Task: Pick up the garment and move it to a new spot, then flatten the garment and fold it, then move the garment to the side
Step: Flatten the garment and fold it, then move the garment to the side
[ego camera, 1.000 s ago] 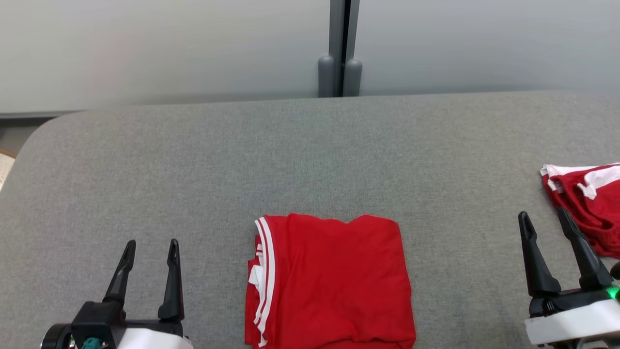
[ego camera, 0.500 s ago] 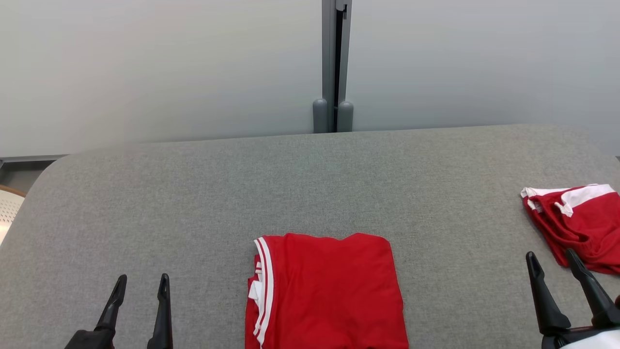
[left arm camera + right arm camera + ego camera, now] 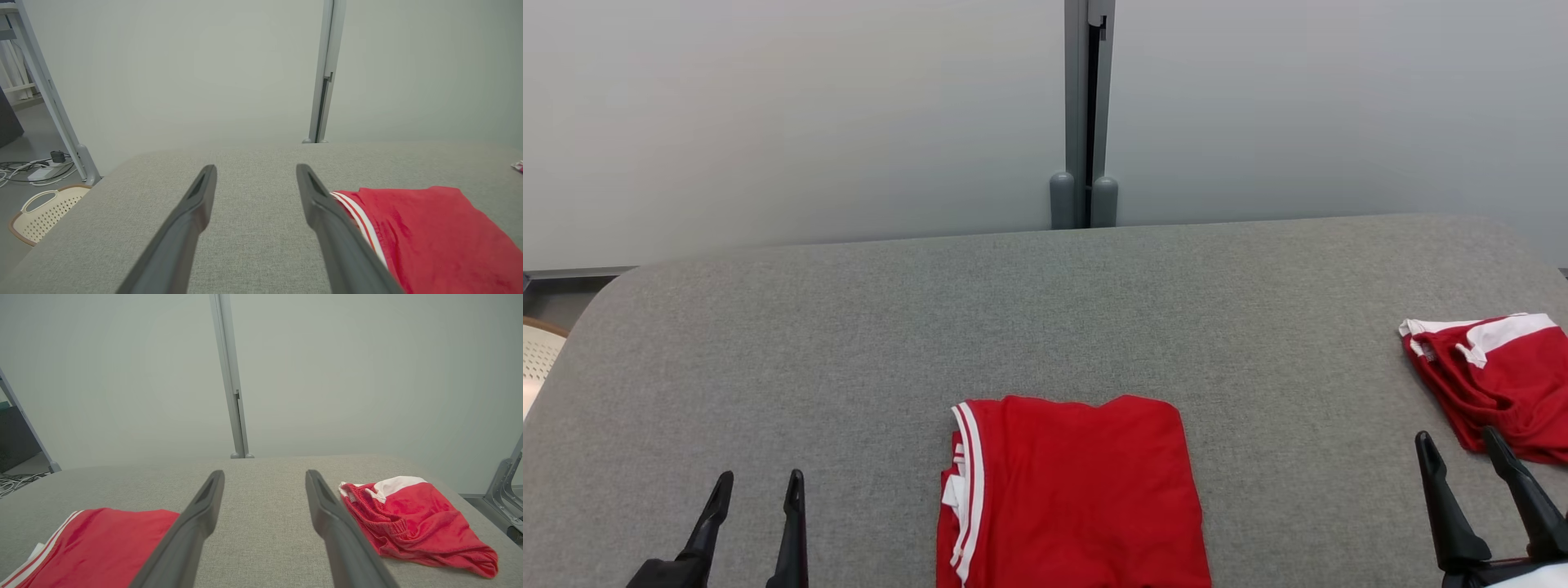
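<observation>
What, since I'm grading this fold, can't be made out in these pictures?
- Folded garment: its near edge is cut off by the head view's bottom edge. In the left wrist view, a finger of the left gripper covers part of its striped side.
- Crumpled garment: its right part is cut off by the head view's right edge.
- Basket: partly behind the table edge in the left wrist view.

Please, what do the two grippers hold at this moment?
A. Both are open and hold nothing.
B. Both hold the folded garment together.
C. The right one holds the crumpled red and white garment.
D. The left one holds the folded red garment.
A: the left gripper and the right gripper both have fingers spread with bare grey table between them; the folded red garment and the crumpled garment lie outside their fingers.
</observation>
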Robot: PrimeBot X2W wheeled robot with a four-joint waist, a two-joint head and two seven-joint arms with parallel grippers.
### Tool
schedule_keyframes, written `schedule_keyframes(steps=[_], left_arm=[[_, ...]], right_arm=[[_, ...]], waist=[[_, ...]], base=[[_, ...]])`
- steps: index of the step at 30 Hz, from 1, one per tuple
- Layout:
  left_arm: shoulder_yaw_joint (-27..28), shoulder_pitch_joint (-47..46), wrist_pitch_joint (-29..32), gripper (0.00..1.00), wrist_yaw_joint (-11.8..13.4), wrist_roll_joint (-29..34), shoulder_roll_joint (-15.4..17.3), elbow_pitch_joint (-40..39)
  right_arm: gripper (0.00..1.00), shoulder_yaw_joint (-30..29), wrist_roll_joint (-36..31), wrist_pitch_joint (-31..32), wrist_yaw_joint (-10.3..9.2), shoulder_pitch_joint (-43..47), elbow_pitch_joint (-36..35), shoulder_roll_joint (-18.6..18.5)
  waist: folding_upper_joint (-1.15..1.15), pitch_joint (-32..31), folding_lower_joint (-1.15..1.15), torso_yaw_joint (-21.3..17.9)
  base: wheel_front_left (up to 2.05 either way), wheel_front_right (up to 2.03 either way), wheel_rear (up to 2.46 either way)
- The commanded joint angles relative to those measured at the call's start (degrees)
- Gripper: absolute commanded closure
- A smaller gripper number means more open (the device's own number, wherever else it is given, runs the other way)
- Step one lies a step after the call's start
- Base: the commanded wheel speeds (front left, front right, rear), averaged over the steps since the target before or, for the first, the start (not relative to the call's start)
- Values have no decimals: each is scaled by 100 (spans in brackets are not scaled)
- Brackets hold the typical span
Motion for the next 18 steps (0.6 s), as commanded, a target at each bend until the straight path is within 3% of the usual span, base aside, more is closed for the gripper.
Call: schedule_keyframes(steps=[1,12,18], left_arm=[[1,-11,14,0,5,-41,37,0],[-32,-106,20,0,73,-61,6,-46],[-135,-496,-26,0,74,58,-70,-186]], right_arm=[[0,-28,-10,-4,-3,62,-28,7],[0,-88,-49,23,-3,-24,-74,-55],[0,-74,-104,169,-2,-157,-94,-75]], waist=[[0,6,0,9],[0,107,0,6],[0,480,0,251]], base=[[0,0,0],[0,0,0],[0,0,0]])
